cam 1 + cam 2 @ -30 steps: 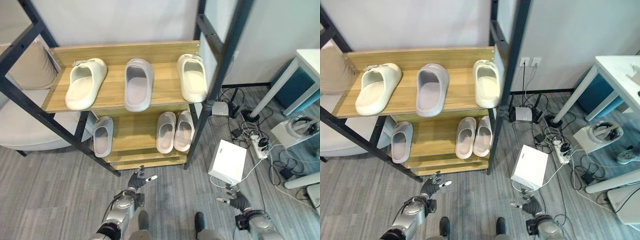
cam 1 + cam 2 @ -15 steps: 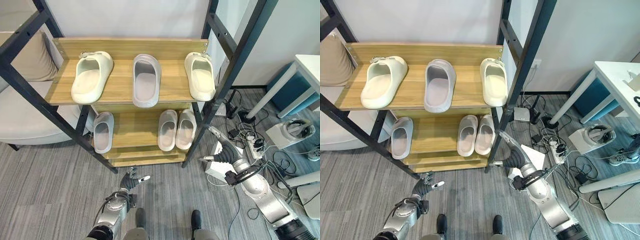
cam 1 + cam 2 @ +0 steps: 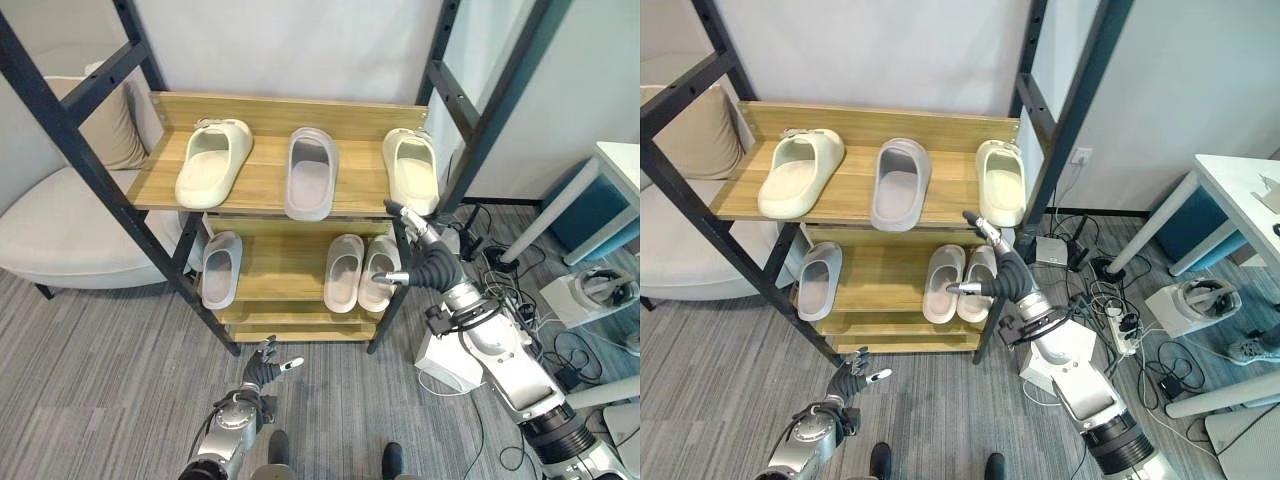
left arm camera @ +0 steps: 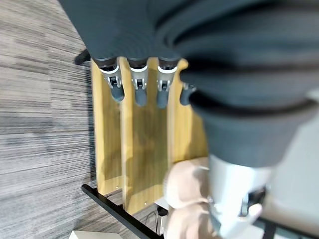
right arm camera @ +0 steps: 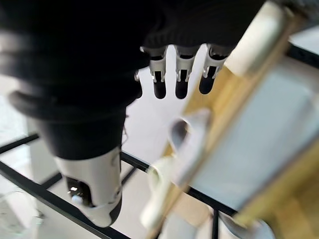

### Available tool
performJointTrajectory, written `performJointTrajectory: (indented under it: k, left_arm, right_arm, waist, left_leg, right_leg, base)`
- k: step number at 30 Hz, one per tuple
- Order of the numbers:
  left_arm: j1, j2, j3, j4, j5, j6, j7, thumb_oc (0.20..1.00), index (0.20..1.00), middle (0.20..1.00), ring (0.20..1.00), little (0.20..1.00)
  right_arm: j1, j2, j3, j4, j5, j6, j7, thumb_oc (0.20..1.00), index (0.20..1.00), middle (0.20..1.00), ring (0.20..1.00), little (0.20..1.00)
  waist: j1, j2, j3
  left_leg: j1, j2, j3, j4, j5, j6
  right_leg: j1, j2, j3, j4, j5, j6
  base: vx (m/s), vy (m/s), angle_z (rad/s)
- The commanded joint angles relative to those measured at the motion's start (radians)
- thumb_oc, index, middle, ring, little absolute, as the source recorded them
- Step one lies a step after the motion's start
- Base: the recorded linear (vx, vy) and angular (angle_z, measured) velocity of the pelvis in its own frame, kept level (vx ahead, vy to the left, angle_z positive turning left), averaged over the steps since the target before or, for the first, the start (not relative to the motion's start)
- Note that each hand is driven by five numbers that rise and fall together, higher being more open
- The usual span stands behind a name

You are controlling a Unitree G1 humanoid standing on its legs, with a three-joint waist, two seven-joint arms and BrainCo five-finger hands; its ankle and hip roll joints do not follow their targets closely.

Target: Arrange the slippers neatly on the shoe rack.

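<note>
Reaching toward the shoe rack, the right hand sits at the rack's right front post, level with the gap between the top and middle shelves; fingers straight and spread, thumb out to the side, holding nothing. Left hand hangs low over the grey floor in front of the rack, fingers relaxed and loosely spread, also empty.

Top shelf: cream slipper at left, angled a little; grey slipper in the middle, its near end reaching the shelf's front edge; second cream slipper at right, near the post, its near end also at the front edge. The cream two are well apart, with the grey between them.

Middle shelf: single pale grey slipper at left, overhanging the front edge; pinkish pair side by side at right, touching or nearly so.

Handling, as judged: moulded foam-type slides, light, somewhat springy, not fragile. Smooth surface could slip under hard fingertips. Best hold looks like the strap band over the toe, thumb under the arch and fingers on top, or a pinch across the sides at the heel. The right cream slipper is nearest the right hand; the post beside it crowds the approach, so coming in from the front seems safer.
</note>
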Motion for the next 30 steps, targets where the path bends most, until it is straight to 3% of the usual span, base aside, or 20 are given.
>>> performJointTrajectory:
  k: [1,2,3,5,7,10,15,19,25,30]
  left_arm:
    - [-0.070,0.017,0.025,-0.030,-0.005,-0.041,0.001,1.000,1.000,1.000,1.000,1.000]
    - [-0.070,0.017,0.025,-0.030,-0.005,-0.041,0.001,1.000,1.000,1.000,1.000,1.000]
    - [-0.062,0.021,0.043,-0.016,-0.002,-0.041,0.000,1.000,1.000,1.000,1.000,1.000]
    - [-0.068,0.022,0.060,-0.001,-0.002,-0.040,0.012,1.000,1.000,1.000,1.000,1.000]
    - [-0.068,0.024,0.063,0.001,0.016,-0.036,0.014,1.000,1.000,1.000,1.000,1.000]
    - [-0.069,0.002,0.052,0.000,0.025,-0.036,0.012,1.000,1.000,1.000,1.000,1.000]
    - [-0.066,-0.002,0.030,-0.013,0.031,-0.026,0.008,1.000,1.000,1.000,1.000,1.000]
    - [-0.072,-0.001,0.023,-0.017,0.036,-0.025,0.016,1.000,1.000,1.000,1.000,1.000]
    - [-0.091,0.004,0.019,-0.015,0.039,-0.022,0.037,1.000,1.000,1.000,1.000,1.000]
    - [-0.078,0.017,0.027,-0.035,0.031,-0.014,0.046,1.000,1.000,1.000,1.000,1.000]
  right_arm:
    - [-0.029,-0.024,-0.057,-0.068,0.001,-0.032,-0.020,1.000,1.000,1.000,1.000,1.000]
    - [-0.028,-0.024,-0.057,-0.068,0.001,-0.032,-0.020,1.000,1.000,1.000,1.000,1.000]
    - [-0.012,-0.011,-0.066,-0.056,0.013,-0.036,-0.017,1.000,1.000,1.000,1.000,1.000]
    - [-0.014,-0.008,-0.063,-0.044,0.030,-0.041,-0.020,1.000,1.000,1.000,1.000,1.000]
    - [0.034,-0.004,-0.060,-0.054,0.043,-0.041,-0.007,1.000,1.000,1.000,1.000,1.000]
    - [0.065,-0.019,-0.083,-0.077,0.040,-0.046,0.002,1.000,1.000,1.000,1.000,1.000]
    - [0.043,-0.020,-0.075,-0.071,0.023,-0.036,-0.011,1.000,1.000,1.000,1.000,1.000]
    - [-0.032,-0.035,-0.063,-0.107,-0.086,-0.032,-0.053,1.000,1.000,1.000,1.000,1.000]
    - [-0.111,-0.006,-0.026,-0.195,-0.066,-0.041,-0.062,1.000,1.000,1.000,1.000,1.000]
    - [-0.260,0.008,-0.059,-0.178,-0.143,-0.005,-0.162,1.000,1.000,1.000,1.000,1.000]
  waist:
    - [-0.010,0.052,0.087]
    - [-0.009,0.052,0.087]
    - [-0.019,0.054,0.092]
    - [-0.033,0.043,0.100]
    - [-0.054,0.041,0.097]
    - [-0.050,0.049,0.065]
    - [-0.053,0.059,0.062]
    - [-0.045,0.053,0.068]
    - [-0.035,0.041,0.068]
    - [-0.017,0.032,0.058]
  left_leg:
    - [0.071,-0.011,-0.053,0.023,-0.082,0.035]
    - [0.072,-0.009,-0.053,0.023,-0.084,0.034]
    - [0.104,-0.006,-0.047,0.011,-0.089,0.031]
    - [0.133,-0.012,-0.048,0.001,-0.103,0.026]
    - [0.148,-0.008,-0.075,0.007,-0.113,0.020]
    - [0.162,0.005,-0.087,0.002,-0.106,0.005]
    - [0.168,0.001,-0.097,0.001,-0.113,0.004]
    - [0.165,0.000,-0.102,0.001,-0.121,0.008]
    - [0.165,0.000,-0.099,0.001,-0.128,0.008]
    - [0.175,0.001,-0.093,0.001,-0.138,0.009]
  right_leg:
    - [-0.042,-0.022,0.132,0.272,0.083,0.045]
    - [-0.044,-0.021,0.133,0.276,0.080,0.044]
    - [-0.098,0.035,0.096,0.184,0.025,0.025]
    - [-0.147,0.088,0.057,0.079,0.019,0.020]
    - [-0.088,0.117,0.114,0.033,-0.004,0.012]
    - [-0.007,0.121,0.087,-0.029,-0.013,-0.003]
    - [0.020,0.110,0.069,-0.035,-0.022,-0.004]
    - [0.023,0.104,0.073,-0.038,-0.025,-0.002]
    - [0.028,0.102,0.078,-0.046,-0.024,0.002]
    - [0.037,0.101,0.083,-0.053,-0.025,0.004]
  base:
    - [0.00,0.248,0.09]
    - [0.14,0.132,0.05]
    - [0.17,0.018,-0.11]
    - [0.19,-0.030,-0.30]
    - [0.19,-0.087,0.42]
    - [0.14,-0.087,0.76]
    - [0.05,-0.014,0.08]
    - [0.05,0.028,-0.02]
    - [0.01,0.009,0.00]
    - [0.04,0.024,-0.02]
